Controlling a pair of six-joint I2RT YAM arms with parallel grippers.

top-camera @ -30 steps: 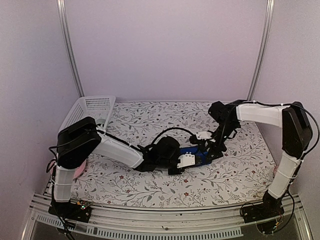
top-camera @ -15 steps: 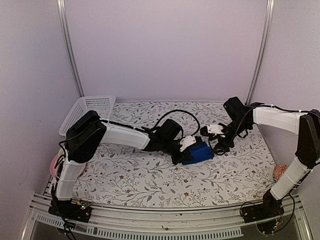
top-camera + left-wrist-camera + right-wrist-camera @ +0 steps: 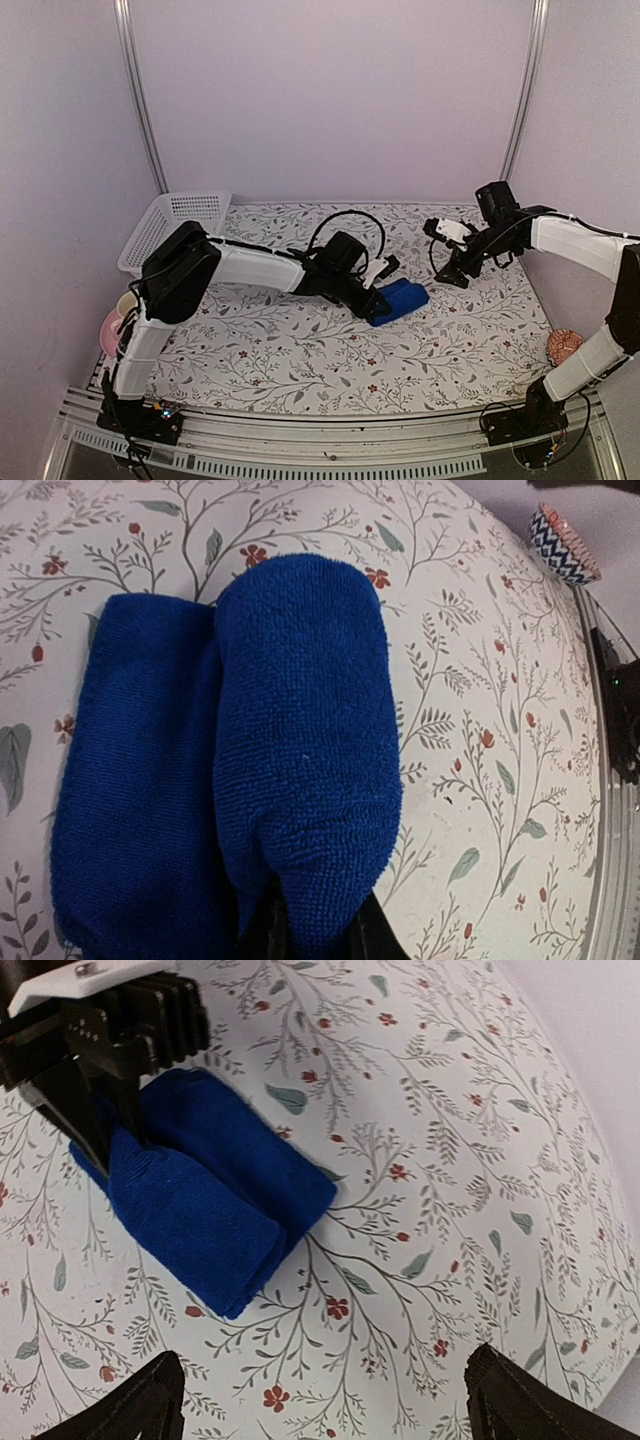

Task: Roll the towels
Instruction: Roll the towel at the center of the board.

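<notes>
A royal-blue towel (image 3: 398,300) lies only partly rolled into a thick bundle on the flowered tablecloth, near the middle of the table. My left gripper (image 3: 373,296) is shut on the bundle's near end; in the left wrist view both black fingers pinch the outer fold of the blue towel (image 3: 290,750) at the bottom edge. My right gripper (image 3: 450,268) hovers to the right of the bundle, open and holding nothing. In its wrist view the fingertips (image 3: 130,1405) stand wide apart over bare cloth, with the blue towel (image 3: 210,1200) and the left gripper (image 3: 105,1130) ahead.
A white slotted basket (image 3: 180,225) leans at the back left corner. A pink thing (image 3: 112,330) sits off the table's left edge. A patterned round object (image 3: 563,345) lies by the right arm's base. A black cable (image 3: 345,225) loops above the left wrist.
The right gripper let go of the towel, opened wide and drew back to the right. The left gripper carried the partly rolled blue bundle a little right and farther from the arms' bases.
</notes>
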